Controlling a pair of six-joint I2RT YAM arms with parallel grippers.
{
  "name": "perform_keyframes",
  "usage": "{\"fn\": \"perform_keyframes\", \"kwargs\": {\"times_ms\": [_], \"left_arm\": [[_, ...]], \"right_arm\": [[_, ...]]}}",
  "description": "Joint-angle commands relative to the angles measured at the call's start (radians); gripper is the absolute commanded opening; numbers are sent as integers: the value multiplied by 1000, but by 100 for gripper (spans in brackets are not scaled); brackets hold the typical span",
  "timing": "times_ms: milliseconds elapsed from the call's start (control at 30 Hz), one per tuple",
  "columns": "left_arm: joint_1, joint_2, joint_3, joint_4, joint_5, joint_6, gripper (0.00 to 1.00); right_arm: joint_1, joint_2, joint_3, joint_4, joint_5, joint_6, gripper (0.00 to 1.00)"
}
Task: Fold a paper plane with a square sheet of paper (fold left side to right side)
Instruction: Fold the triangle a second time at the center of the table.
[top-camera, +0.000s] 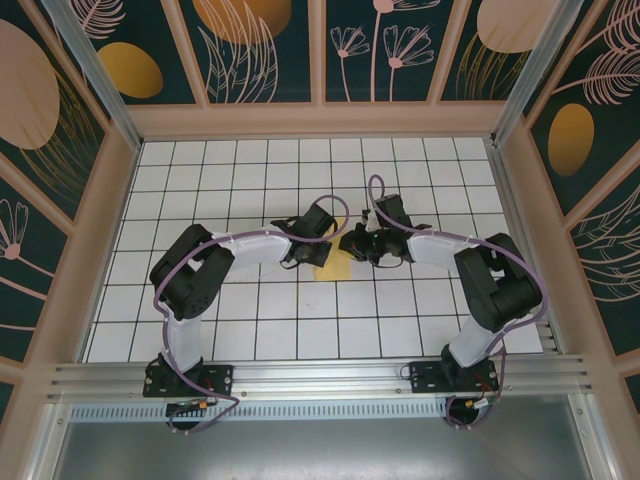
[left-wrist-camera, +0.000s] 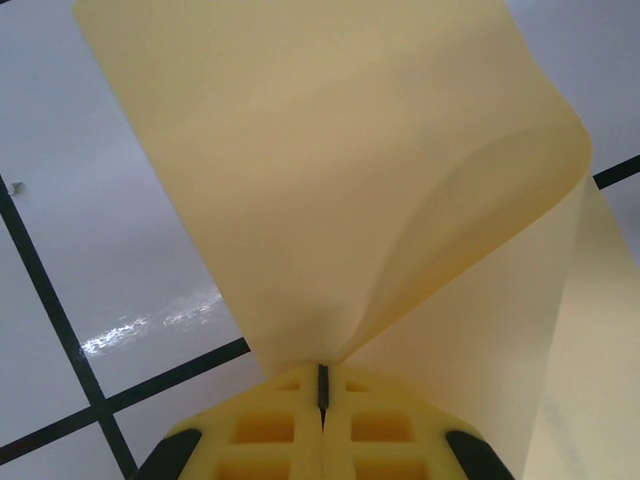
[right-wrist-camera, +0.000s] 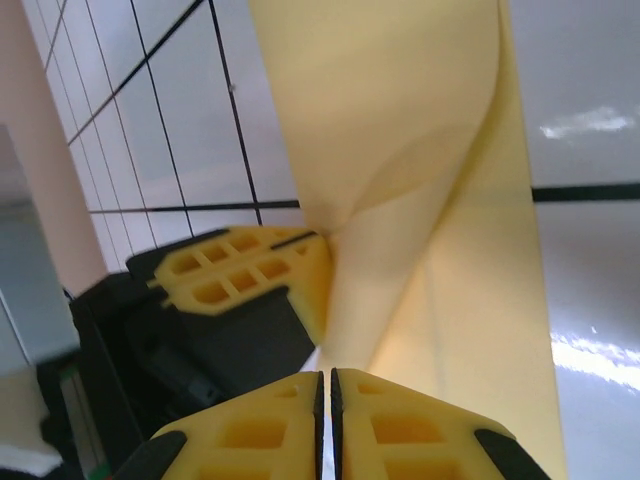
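A thin, plain yellow square sheet of paper (top-camera: 332, 266) sits near the middle of a white table ruled with black grid lines (top-camera: 200, 170). Part of the sheet curls up off the table. Two black-and-white robot arms meet at the table's middle. The left gripper (top-camera: 303, 256), seen close in its wrist view (left-wrist-camera: 322, 375), has its yellow fingers pressed together, pinching a corner of the sheet (left-wrist-camera: 350, 180). The right gripper (right-wrist-camera: 326, 378) has its fingers slightly apart just beside the paper; it does not grip the paper.
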Motion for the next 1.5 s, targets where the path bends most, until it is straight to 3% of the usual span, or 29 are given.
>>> {"fn": "perform_keyframes", "kwargs": {"times_ms": [0,400,1467], "left_arm": [[6,17,-14,8,15,-8,0],[7,12,-11,8,4,-8,0],[8,18,4,16,-35,-32,0]], "right_arm": [[9,49,48,67,-8,53,15],[31,158,117,58,-13,40,15],[32,189,121,-21,29,-18,15]]}}
